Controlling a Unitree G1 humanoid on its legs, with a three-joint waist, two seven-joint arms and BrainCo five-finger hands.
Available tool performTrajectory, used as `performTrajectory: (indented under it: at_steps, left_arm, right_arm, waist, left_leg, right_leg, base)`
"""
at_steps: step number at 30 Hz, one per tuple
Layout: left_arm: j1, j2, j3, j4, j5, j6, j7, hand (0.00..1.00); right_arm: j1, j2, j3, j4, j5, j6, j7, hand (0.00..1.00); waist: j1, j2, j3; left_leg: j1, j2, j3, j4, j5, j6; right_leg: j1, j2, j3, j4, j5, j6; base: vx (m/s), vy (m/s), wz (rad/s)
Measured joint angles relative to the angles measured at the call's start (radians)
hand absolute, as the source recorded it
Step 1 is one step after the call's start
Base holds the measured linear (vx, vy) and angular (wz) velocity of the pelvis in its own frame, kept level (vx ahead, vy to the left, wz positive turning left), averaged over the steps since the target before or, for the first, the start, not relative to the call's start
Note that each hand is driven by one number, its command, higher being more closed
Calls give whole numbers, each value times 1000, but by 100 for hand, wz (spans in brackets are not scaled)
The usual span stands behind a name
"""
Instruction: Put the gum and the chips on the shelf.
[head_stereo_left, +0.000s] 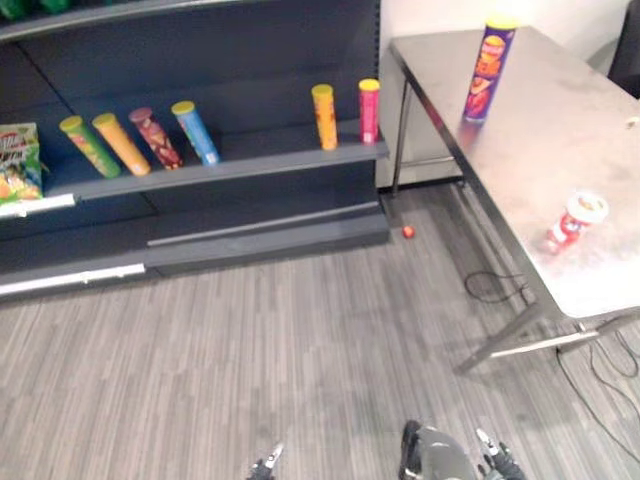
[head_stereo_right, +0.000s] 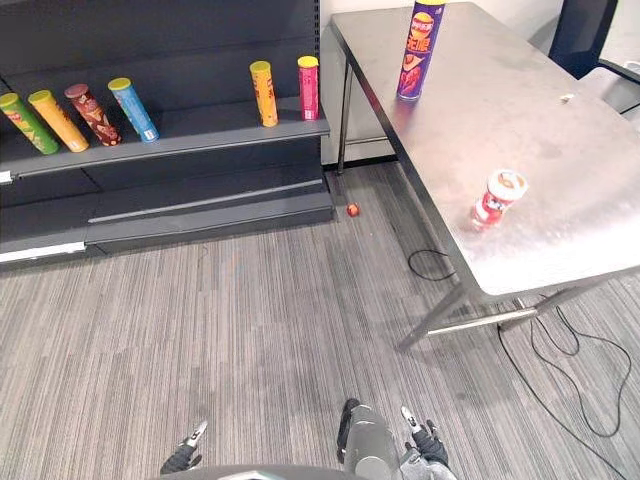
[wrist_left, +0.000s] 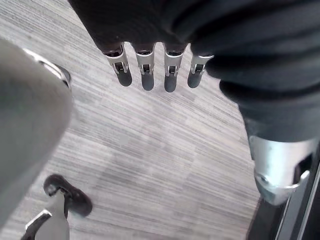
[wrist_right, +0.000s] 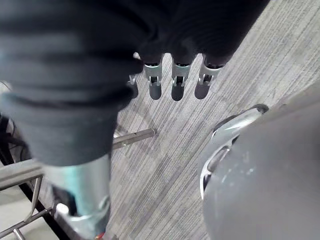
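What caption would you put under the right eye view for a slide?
Purple chips can and small red gum tub sit apart on the steel table, beside the dark shelf.

dark-ribbed hand (wrist_left: 225, 40), silver dark-tipped fingers (wrist_left: 147, 80)

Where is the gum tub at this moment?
In the eye views the gum tub sits on the steel table to the robot's right, toward its near end, with the purple chips can upright at the far end.
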Motion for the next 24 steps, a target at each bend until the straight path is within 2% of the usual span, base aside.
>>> performTrajectory:
  at_steps: [1,3,4,5,6,7,8,9,11,12,13,14,15,16,17,18,19,20,21,24]
  left_arm:
    - [-7,-9,-1,-2,6,0,-1,0]
    - [-9,-7,4,-12,7,2,-3,0]
    - [-10,-8,17,-24,6,6,-3,0]
    - [-10,-12,35,-35,5,11,0,0]
    - [-7,-8,43,-38,0,12,1,0]
    - [-7,-8,45,-39,-6,12,0,0]
    - [-8,-7,45,-45,-14,12,0,0]
    - [-7,-7,49,-57,-17,11,0,0]
    - [-7,-6,54,-70,-43,1,-4,0]
    - [-7,-5,54,-72,-54,-3,-4,0]
    - [-7,-2,52,-77,-64,-8,-4,0]
    - [-7,-2,49,-77,-76,-11,-4,0]
    - [-6,-4,43,-76,-81,-13,-2,0]
    - [-3,-11,41,-74,-87,-15,-2,0]
    - [-1,6,42,-75,-89,-15,-2,0]
    - [1,19,41,-76,-89,-21,1,0]
    - [1,23,47,-75,-92,-24,0,0]
    - [0,22,59,-75,-94,-24,-1,0]
    - [-3,23,73,-65,-94,-22,-5,0]
    - [-6,34,67,-17,-95,-20,-8,0]
  right_arm:
    - [-1,0,6,0,-2,0,1,0]
    - [-1,0,12,-1,-7,4,1,0]
    - [1,-1,16,-1,-7,5,1,0]
    - [3,-2,19,0,-7,6,1,0]
    - [8,-4,25,0,-7,6,0,0]
    - [10,-4,27,-1,-7,4,0,0]
    - [10,-6,26,0,-7,4,-1,0]
    - [12,-6,28,2,-7,5,-1,0]
    - [14,-8,35,13,-7,6,-2,0]
    - [11,-7,35,18,-7,7,-3,0]
    - [14,-4,35,19,-6,7,-3,0]
    - [17,-3,34,19,-6,7,-3,0]
    - [24,-3,34,16,-7,5,-4,0]
    - [29,-6,37,13,-7,5,-6,0]
    - [30,5,44,19,-7,11,-11,0]
    - [35,19,60,12,-7,12,-12,0]
    - [36,24,68,14,-8,13,-14,0]
    - [35,29,65,16,-8,12,-14,0]
    - [27,33,41,23,-8,13,-15,0]
    - [16,43,-27,53,-11,14,-9,0]
  waist:
    - [1,0,0]
    - [-2,0,1]
    - [-3,0,1]
    - [1,1,3]
    - [3,-1,8]
    - [3,4,10]
    - [5,6,12]
    - [11,2,12]
    - [36,-7,16]
    - [38,-11,19]
    - [45,-17,21]
    - [48,-19,20]
    - [50,-18,18]
    - [56,-17,18]
    - [58,-24,9]
    - [48,-60,-8]
    - [54,-76,-11]
    - [57,-72,-9]
    - [53,-81,-16]
    - [56,-80,-50]
  left_leg:
    - [-7,10,-16,27,17,-9]
    - [-72,35,-72,210,34,-30]
    - [-142,48,-121,363,66,-58]
    - [-223,56,-173,553,168,-71]
    - [-295,73,-198,724,225,-75]
    - [-336,80,-196,810,196,-66]
    - [-411,87,-174,934,121,-49]
    - [-452,87,-144,978,69,-31]
    - [-555,94,-59,946,-53,21]
    - [-570,96,-33,902,-67,32]
    - [-593,95,9,780,-86,43]
    - [-596,92,24,700,-88,48]
    - [-588,83,44,488,-61,69]
    - [-569,67,32,320,57,46]
    - [-551,41,57,310,40,60]
    - [-544,16,77,285,34,61]
    - [-551,16,82,310,8,61]
    - [-559,17,82,336,-8,63]
    - [-559,17,84,379,-36,70]
    - [-528,-5,73,381,-39,74]
  right_leg:
    - [16,6,-6,-4,-14,-3]
    - [68,13,-22,-14,-54,-2]
    - [99,13,-31,-19,-70,-1]
    - [145,16,-38,-35,-86,-7]
    - [195,24,-42,-54,-104,-10]
    - [218,28,-41,-63,-111,-10]
    - [266,31,-35,-86,-123,-11]
    - [296,31,-20,-107,-130,-11]
    - [362,17,17,-152,-131,8]
    - [375,9,28,-159,-131,18]
    - [400,-10,51,-174,-137,44]
    - [412,-22,60,-182,-139,55]
    - [428,-40,80,-190,-151,85]
    - [441,-48,106,-187,-171,130]
    - [444,-71,129,-189,-170,132]
    - [442,-74,151,-220,-160,126]
    - [441,-46,169,-249,-124,93]
    - [443,-45,163,-263,-113,85]
    - [466,-47,198,-295,-83,103]
    - [484,-65,278,-345,2,100]
  base:
    - [429,-206,18]
    - [314,-152,21]
    - [267,-111,16]
    - [265,-95,13]
    - [261,-76,5]
    - [220,-28,1]
    - [262,0,-8]
    - [361,74,-28]
    - [302,150,-50]
    - [250,233,-56]
    - [151,158,-42]
    - [331,358,-51]
    - [313,358,-49]
    - [388,429,-50]
    - [366,299,-26]
    - [366,189,-17]
    - [344,143,-12]
    - [300,146,-20]
    - [318,222,-19]
    - [244,159,-43]
